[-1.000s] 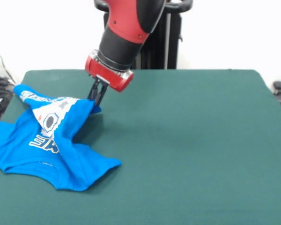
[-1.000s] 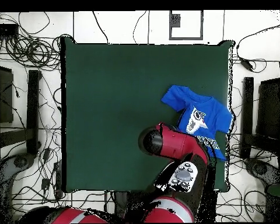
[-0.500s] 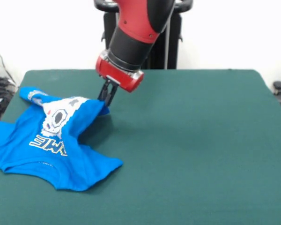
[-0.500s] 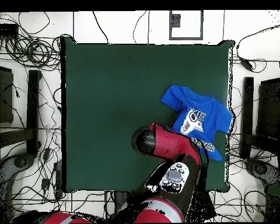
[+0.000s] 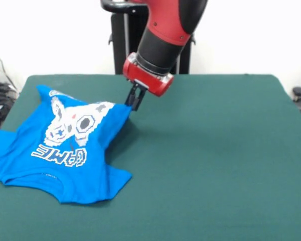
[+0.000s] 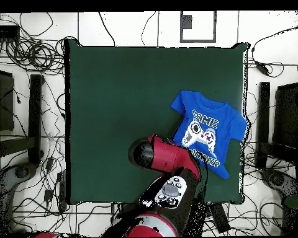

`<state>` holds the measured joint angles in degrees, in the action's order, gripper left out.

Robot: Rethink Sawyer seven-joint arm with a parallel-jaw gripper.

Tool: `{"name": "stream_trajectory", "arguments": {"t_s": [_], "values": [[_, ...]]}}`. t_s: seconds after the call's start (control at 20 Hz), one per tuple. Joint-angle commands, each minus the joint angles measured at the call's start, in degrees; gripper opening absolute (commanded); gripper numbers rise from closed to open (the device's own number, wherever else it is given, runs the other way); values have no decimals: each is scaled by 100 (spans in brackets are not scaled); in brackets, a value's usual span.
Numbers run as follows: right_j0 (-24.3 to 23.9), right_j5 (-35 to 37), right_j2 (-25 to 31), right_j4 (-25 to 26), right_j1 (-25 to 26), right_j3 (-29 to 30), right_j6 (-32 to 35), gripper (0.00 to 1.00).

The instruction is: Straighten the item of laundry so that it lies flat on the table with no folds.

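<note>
One blue T-shirt, one green table, one end effector

a tangle of black cables lies on the pale floor at the left of the overhead view, with more cables looping at the far right. a dark rack stands along the left side and another dark rack along the right. a small grey square frame sits on the floor at the top. in the front view a white wall fills the background, a black upright stand rises before it, and a small dark object shows at the right edge.
</note>
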<state>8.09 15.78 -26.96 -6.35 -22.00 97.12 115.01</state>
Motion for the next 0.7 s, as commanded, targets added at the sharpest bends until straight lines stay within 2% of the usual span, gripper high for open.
{"name": "stream_trajectory", "arguments": {"t_s": [0.05,0.7], "values": [[219,-315,269,-555,119,640,1788,0],[370,-427,314,-957,102,831,1703,0]]}}
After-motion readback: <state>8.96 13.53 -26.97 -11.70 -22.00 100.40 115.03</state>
